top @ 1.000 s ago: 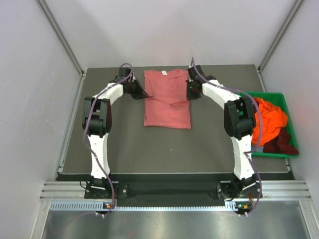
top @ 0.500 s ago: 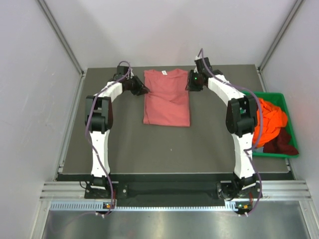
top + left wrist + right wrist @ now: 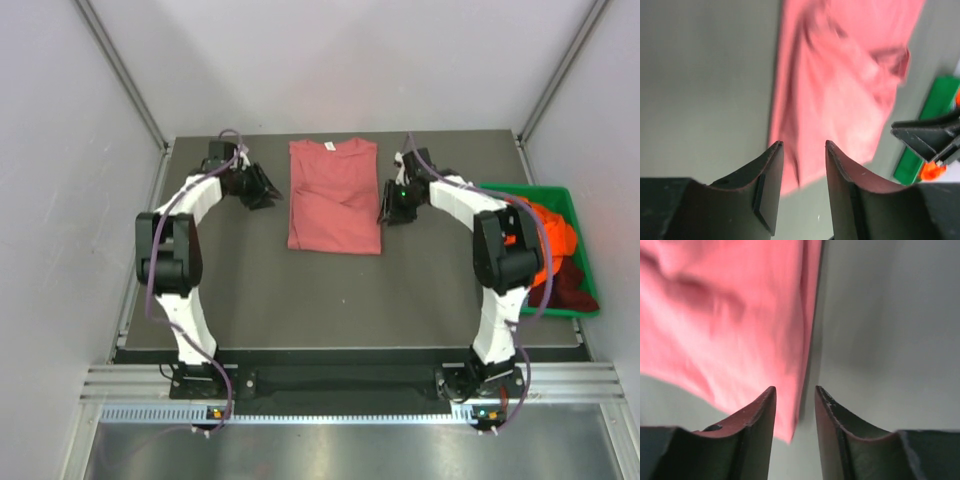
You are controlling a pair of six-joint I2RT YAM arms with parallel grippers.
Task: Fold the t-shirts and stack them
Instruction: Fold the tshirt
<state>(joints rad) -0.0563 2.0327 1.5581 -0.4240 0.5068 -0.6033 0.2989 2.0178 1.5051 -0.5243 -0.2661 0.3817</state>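
Jaws of the left gripper (image 3: 265, 188) and the right gripper (image 3: 389, 208) stand narrowly apart and empty, close beside the pink shirt (image 3: 334, 197) lying flat between them, apparently to grip its lower corners for the next fold.

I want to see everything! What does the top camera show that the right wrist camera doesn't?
Only the top view: the green bin with an orange t-shirt and a maroon t-shirt, plus the left gripper. Only the right wrist view: the right gripper close up, its fingers apart, holding nothing. Both: the salmon-pink t-shirt on the grey table.
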